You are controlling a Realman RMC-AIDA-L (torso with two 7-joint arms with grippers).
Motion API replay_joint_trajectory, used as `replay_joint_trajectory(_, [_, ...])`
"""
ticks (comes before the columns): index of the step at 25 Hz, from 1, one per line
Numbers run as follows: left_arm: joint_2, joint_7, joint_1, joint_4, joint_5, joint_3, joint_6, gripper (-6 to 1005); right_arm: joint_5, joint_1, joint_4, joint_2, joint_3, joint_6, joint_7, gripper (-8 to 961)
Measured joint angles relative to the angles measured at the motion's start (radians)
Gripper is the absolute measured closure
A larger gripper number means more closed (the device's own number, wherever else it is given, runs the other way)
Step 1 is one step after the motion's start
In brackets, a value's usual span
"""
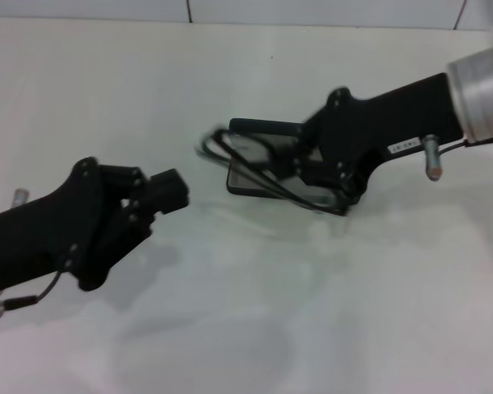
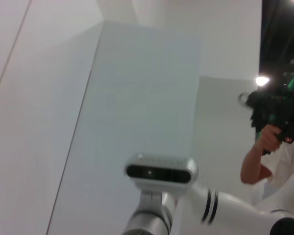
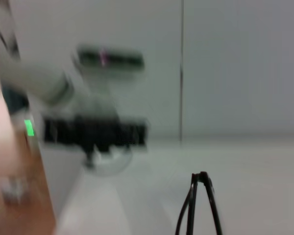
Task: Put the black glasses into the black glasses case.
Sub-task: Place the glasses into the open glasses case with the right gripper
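Note:
In the head view the black glasses case (image 1: 248, 182) lies open at the table's middle, with its lid (image 1: 265, 127) standing up at the far side. My right gripper (image 1: 306, 171) reaches in from the right and is shut on the black glasses (image 1: 230, 152). It holds them low over the case, temple arms trailing towards the left. Two thin black arms of the glasses (image 3: 201, 205) show in the blurred right wrist view. My left gripper (image 1: 171, 194) is shut and empty, hovering to the left of the case.
The white table (image 1: 255, 328) stretches all around the case, with a wall edge at the back. The left wrist view points at the robot's right arm and its wrist camera (image 2: 160, 172), a wall and a person (image 2: 264, 147) at the right.

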Motion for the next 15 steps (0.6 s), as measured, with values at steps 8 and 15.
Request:
replay_joint_trajectory(8, [-0.003,0.049,0.031,-0.002,-0.007,-0.006,0.002,948,-0.546,0.184,-0.13,0.03,-0.143,-0.049,0.411,887])
replay_joint_trajectory(15, [-0.01,0.051,0.043,-0.005,-0.007,-0.03,-0.001,948,-0.63,0.294,-0.008,0.034,-0.277,0.057,0.465,887])
